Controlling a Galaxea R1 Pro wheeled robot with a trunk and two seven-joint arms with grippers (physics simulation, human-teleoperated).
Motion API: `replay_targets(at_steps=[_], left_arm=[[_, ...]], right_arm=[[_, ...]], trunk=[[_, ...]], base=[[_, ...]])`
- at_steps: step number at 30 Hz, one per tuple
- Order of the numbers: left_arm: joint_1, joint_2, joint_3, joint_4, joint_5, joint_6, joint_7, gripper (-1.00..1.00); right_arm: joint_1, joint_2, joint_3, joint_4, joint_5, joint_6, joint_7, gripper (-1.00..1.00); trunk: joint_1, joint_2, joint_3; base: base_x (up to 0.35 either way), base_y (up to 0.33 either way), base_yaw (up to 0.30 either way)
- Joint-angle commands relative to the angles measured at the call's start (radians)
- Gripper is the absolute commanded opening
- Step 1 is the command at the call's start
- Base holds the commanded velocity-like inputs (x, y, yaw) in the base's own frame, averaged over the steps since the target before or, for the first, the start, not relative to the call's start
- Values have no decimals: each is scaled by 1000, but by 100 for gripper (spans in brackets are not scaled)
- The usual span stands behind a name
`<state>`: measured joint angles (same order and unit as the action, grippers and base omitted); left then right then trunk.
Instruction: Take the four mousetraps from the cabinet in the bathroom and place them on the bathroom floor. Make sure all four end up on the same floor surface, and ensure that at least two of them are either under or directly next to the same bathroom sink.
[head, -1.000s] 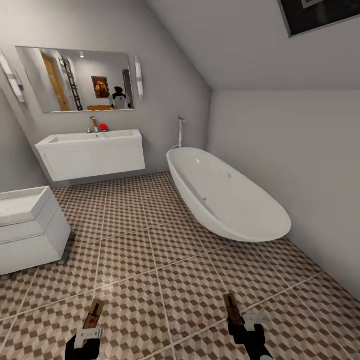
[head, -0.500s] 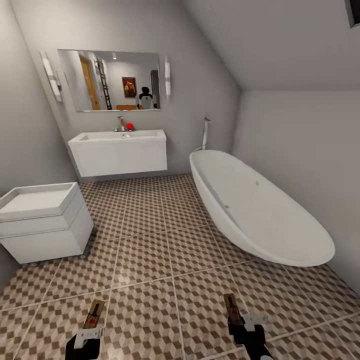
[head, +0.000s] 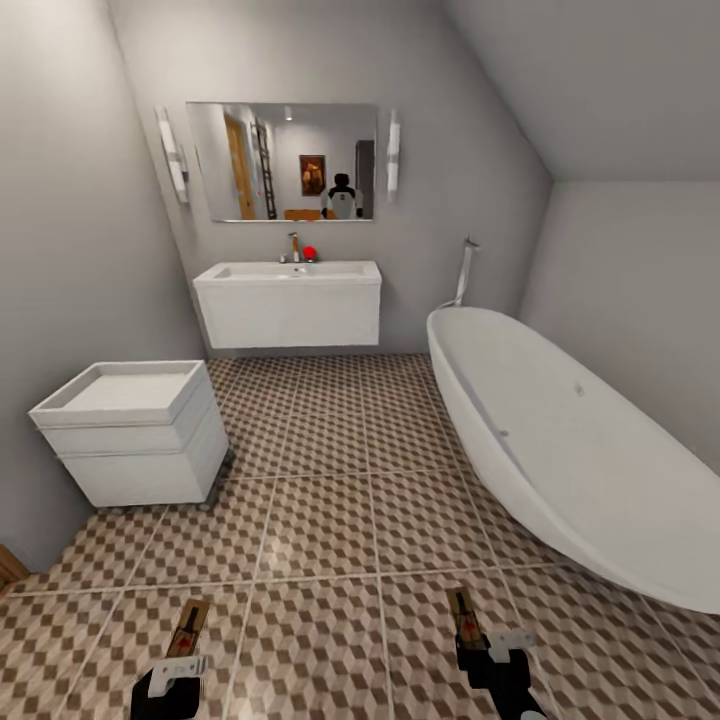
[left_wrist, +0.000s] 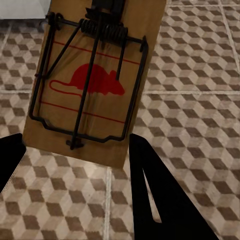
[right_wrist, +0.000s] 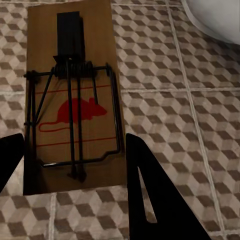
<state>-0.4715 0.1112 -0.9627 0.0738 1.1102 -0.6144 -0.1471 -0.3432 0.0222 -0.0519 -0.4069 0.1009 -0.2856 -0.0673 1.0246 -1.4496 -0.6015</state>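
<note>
Currently held: one mousetrap (left_wrist: 95, 80) clamped in left fingers (left_wrist: 165, 195), another (right_wrist: 75, 100) in right fingers (right_wrist: 160, 195).
Left: set both beside the sink (head: 288, 300).

Each arm ends in a black end effector with pointed black fingers (left_wrist: 160, 195) and a white bracket (head: 178, 668).

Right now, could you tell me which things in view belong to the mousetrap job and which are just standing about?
Belong to the job:
left gripper holding a mousetrap
right gripper holding a second mousetrap
sink
bathroom floor

Just standing about:
bathtub
mirror
white drawer unit
</note>
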Motion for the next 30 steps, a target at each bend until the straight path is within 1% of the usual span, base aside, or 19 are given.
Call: replay_targets(at_steps=[1, 5, 8, 16, 30], left_arm=[[-1, -1, -5, 3, 6, -2, -3, -100], [-1, -1, -5, 3, 6, -2, -3, -100], [-1, -1, -5, 3, 6, -2, -3, -100], [-1, -1, -5, 3, 6, -2, -3, -100], [-1, -1, -5, 3, 6, -2, -3, -100]], right_arm=[[0, 1, -5, 0, 8, -3, -5, -100], [0, 1, -5, 0, 8, -3, -4, -100], [0, 1, -5, 0, 8, -3, -3, -100], [0, 1, -5, 0, 8, -3, -3, -100], [0, 0, -5, 0, 8, -3, -3, -100]], trunk=[[0, 0, -1], [0, 0, -1], [0, 0, -1], [0, 0, -1], [0, 0, -1]], base=[[226, 0, 288], [228, 0, 252], [241, 0, 87], [274, 0, 14], [327, 0, 0]])
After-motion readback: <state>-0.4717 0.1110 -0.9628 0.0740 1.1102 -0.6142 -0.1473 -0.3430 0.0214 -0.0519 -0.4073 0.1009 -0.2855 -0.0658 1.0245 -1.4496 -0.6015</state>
